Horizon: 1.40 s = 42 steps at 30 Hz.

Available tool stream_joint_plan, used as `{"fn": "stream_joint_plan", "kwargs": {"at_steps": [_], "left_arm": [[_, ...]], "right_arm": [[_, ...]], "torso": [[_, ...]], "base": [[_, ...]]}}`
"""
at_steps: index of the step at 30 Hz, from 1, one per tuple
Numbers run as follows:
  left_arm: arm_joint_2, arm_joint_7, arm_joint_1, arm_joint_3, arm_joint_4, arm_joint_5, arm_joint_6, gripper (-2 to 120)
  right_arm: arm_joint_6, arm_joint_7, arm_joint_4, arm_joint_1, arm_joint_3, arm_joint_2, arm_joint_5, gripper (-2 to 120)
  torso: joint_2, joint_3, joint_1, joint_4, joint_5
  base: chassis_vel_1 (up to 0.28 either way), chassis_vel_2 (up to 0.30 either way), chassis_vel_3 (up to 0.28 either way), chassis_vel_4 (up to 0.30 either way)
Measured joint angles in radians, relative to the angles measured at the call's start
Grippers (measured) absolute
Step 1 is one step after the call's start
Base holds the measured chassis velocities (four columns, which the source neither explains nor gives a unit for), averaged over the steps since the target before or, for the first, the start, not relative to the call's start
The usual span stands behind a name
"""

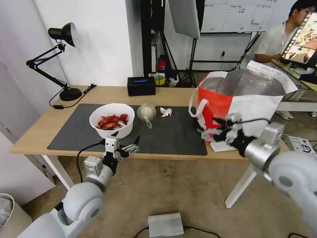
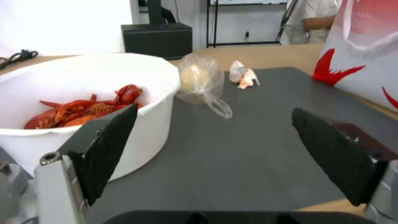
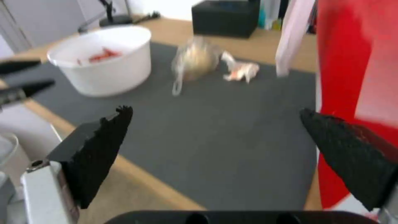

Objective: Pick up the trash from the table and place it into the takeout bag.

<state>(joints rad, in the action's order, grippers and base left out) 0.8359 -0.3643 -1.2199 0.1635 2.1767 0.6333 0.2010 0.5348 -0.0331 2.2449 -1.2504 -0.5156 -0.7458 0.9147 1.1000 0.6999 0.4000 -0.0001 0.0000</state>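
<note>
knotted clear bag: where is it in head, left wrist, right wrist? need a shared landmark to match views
Head view: knotted clear bag on the dark grey mat, between the white bowl and the crumpled tissue.
Left wrist view: bag beyond the bowl's rim, upper middle.
Right wrist view: bag upper middle, blurred.
Shared landmark: black tissue box behind the bag in all three.

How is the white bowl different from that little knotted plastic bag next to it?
The white bowl is rigid, opaque and open-topped, showing red crayfish shells; the knotted clear bag is soft, see-through and tied shut around something pale. The bowl is clearly larger. Both sit on the dark grey mat.
</note>
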Motion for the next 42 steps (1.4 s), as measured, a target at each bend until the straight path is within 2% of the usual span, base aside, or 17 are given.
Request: {"fn": "stream_joint_plan", "kwargs": {"at_steps": [4,14,25,42], "left_arm": [[-0.003,0.010,-0.002,0.002,-0.005,0.000,-0.002,100],[-0.006,0.032,-0.019,0.015,-0.033,-0.001,0.003,100],[-0.009,0.033,-0.023,0.024,-0.032,-0.002,0.003,100],[-0.008,0.035,-0.016,0.017,-0.033,-0.008,0.007,100]], "right_arm": [[-0.015,-0.021,-0.009,-0.023,0.005,-0.002,-0.036,100],[-0.120,-0.066,-0.047,-0.091,0.011,-0.037,-0.165,100],[-0.136,-0.074,-0.072,-0.117,0.038,-0.088,-0.233,100],[-0.136,-0.074,-0.068,-0.146,0.036,-0.113,-0.255,100]], "torso": [[0.000,0.000,0.000,0.0000,0.0000],[0.000,0.000,0.000,0.0001,-0.0002],[0.000,0.000,0.000,0.0001,0.0000],[0.000,0.000,0.000,0.0001,0.0000]], "base": [[0.000,0.000,0.000,0.000],[0.000,0.000,0.000,0.000],[0.000,0.000,0.000,0.000],[0.000,0.000,0.000,0.000]]}}
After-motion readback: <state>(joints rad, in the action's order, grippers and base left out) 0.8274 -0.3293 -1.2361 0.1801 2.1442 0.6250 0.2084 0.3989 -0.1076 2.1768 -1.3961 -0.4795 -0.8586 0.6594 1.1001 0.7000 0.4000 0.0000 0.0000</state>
